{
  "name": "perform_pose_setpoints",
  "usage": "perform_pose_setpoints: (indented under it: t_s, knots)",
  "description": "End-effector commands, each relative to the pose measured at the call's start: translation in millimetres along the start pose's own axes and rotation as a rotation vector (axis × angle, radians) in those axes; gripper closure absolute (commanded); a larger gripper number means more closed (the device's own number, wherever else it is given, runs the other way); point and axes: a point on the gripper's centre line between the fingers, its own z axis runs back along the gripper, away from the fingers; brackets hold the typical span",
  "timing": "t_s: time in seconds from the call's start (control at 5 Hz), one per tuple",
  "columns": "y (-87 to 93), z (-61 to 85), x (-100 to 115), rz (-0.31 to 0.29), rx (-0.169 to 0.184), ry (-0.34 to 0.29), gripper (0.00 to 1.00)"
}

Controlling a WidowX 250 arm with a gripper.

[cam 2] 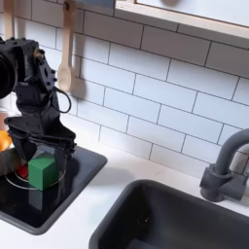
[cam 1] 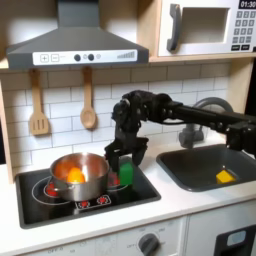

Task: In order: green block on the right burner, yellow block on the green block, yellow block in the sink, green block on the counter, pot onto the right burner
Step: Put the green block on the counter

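Gripper (cam 2: 43, 154) down low over the cooktop (cam 1: 60, 206), jaws spread wide and straddling the green block (cam 2: 42, 171) with a sliver of daylight on each side in the second exterior view, so nothing pinched, nothing carried. Green block sitting flat on the burner with the red ring (cam 2: 17, 181), just beside the pot (cam 1: 78, 172) on the first exterior view's right. Pot parked between the two burners, only a rounded orange piece (cam 1: 75, 175) inside. Yellow block (cam 1: 225, 176) lying in the sink (cam 1: 195, 172), well apart from the arm, towards the first exterior view's right.

Looks like stacking and sink drop both done, judging by where things lie. Step in hand, by that reading: green block off the burner and onto the counter (cam 2: 117, 185).

Next move calls for closing squarely on the cube's two side faces, lifting straight up clear of the pot's wall, then carrying across to bare white counter between cooktop and sink. Worth watching: a small cube, a wide opening, easy to nudge sideways on the squeeze. Pot slide waiting after that
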Motion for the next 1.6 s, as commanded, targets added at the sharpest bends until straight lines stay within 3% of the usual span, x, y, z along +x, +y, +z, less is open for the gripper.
perform_pose_setpoints:
  t_s: [0.0,0.4,0.8,1.0,1.2,1.4]
  knots:
    - [-3.3,-11.1,-11.9,-0.032,0.006,0.034,0.0]
    - [1.8,-12.4,-12.1,-0.024,0.025,0.029,0.0]
    - [4.5,-12.2,-10.5,-0.006,0.026,0.016,1.0]
    - [3.2,-11.8,-11.4,0.0,0.015,0.013,1.0]
    - [1.2,-7.0,-9.0,-0.017,0.025,0.015,1.0]
    - [-6.7,0.4,-6.8,-0.005,-0.021,0.005,1.0]
